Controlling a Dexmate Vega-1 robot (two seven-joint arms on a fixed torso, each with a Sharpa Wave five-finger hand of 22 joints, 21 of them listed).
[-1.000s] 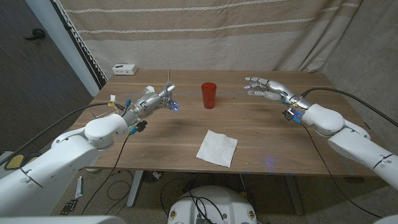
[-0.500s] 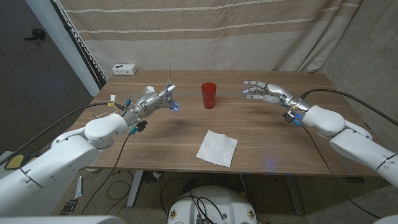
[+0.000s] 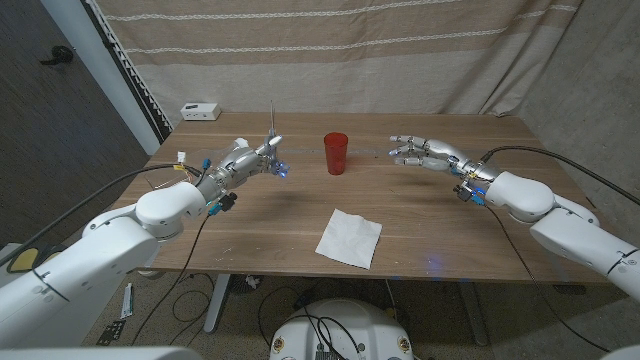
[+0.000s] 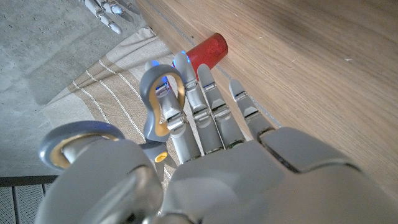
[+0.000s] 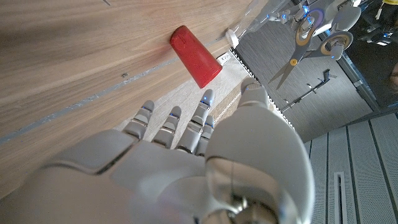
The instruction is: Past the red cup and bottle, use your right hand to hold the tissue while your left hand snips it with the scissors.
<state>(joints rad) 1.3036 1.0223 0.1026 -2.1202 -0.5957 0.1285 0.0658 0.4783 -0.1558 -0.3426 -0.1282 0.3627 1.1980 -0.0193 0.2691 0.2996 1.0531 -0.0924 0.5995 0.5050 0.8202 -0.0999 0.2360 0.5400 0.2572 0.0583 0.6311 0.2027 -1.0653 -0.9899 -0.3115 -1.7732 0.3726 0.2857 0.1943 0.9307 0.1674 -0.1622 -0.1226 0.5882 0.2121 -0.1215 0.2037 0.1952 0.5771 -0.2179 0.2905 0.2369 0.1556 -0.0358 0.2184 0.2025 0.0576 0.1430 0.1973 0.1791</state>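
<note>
One hand has moved in the last second: your right hand has slid a little leftward over the far right of the table, toward the red cup, with its fingers loosely apart and nothing in them. Your left hand has stayed at the far left, its fingers threaded through the grey handles of the scissors, whose blades point up. The white tissue lies flat near the table's front edge, in the middle, well apart from both hands and untouched. I see no bottle on the table. Judging from this, the cutter is ready but the holding step is not yet begun; you likely need to bring your right hand nearer, past the cup, down to the tissue.
</note>
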